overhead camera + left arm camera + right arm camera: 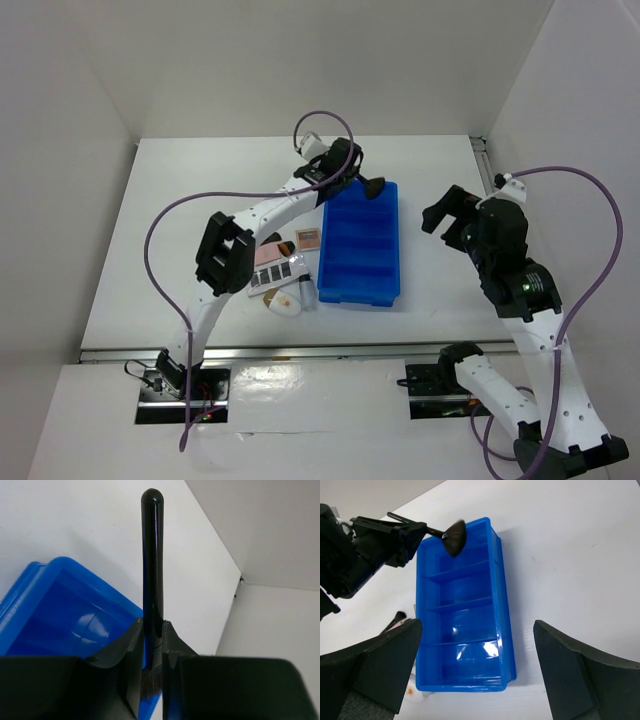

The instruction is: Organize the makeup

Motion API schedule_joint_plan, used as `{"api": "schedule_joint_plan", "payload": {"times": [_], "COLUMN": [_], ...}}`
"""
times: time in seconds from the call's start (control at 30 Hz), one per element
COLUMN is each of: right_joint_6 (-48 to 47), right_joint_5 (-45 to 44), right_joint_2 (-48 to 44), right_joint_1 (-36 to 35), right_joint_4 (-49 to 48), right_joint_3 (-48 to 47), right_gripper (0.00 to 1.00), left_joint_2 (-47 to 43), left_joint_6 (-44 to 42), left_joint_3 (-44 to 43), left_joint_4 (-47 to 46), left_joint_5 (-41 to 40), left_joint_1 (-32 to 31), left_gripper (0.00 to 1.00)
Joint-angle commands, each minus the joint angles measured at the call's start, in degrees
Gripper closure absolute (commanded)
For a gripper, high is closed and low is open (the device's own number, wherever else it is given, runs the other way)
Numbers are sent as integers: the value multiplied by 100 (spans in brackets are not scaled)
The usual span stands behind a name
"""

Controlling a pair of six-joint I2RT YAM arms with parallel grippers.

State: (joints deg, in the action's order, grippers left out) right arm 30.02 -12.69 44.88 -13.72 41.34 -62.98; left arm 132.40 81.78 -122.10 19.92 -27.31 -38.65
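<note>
Since your left fingers (pixel 152 630) are clenched on the black brush (pixel 151 555), log item one: brush, aloft over the far compartment of the blue tray (pixel 506 630), bristles by the far rim, handle running leftward across the tray's long axis. Item two: right fingers (pixel 477 629), spread wide, empty, right of the tray. Item three: remaining makeup (pixel 285 272), on the table (pixel 180 220) just left of the tray's near corner, nearer your left arm.

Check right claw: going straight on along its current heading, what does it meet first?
Probably the blue tray: in the wrist view it lies centred ahead of the open right claw, with nothing visible in between. Which compartment it would touch is unclear, since depth is hard to judge.
</note>
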Motion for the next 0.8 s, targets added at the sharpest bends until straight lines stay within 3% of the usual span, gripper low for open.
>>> {"api": "schedule_joint_plan", "payload": {"times": [0.0,0.2,0.27,0.43,0.5,0.57,0.6,0.67,0.77], "right_joint_6": [-93,-146,-146,-198,-198,-198,-198,-198,-198], "right_joint_5": [-58,-58,-58,-58,-58,-58,-58,-58,-58], "right_joint_2": [-32,-32,-32,81,82,82,82,82,29], "right_joint_1": [0,0,0,0,0,0,0,0,0], "right_joint_4": [146,146,146,146,146,146,146,146,199], "right_joint_3": [84,146,146,198,198,198,198,198,198], "right_gripper": [0,0,0,0,0,0,0,0,0], "left_joint_2": [155,268,322,322,322,322,322,251,67], "left_joint_6": [277,479,479,322,321,252,190,137,58], "left_joint_3": [20,90,-50,-50,-50,2,63,64,117], "left_joint_4": [-234,-103,29,-76,-7,-6,-58,-59,-111], "left_joint_5": [-336,-529,-582,-582,-644,-705,-705,-810,-898], "left_joint_1": [-46,-98,-98,-221,-274,-274,-326,-388,-441], "left_gripper": [100,100,96,78,60,48,37,31,31]}}
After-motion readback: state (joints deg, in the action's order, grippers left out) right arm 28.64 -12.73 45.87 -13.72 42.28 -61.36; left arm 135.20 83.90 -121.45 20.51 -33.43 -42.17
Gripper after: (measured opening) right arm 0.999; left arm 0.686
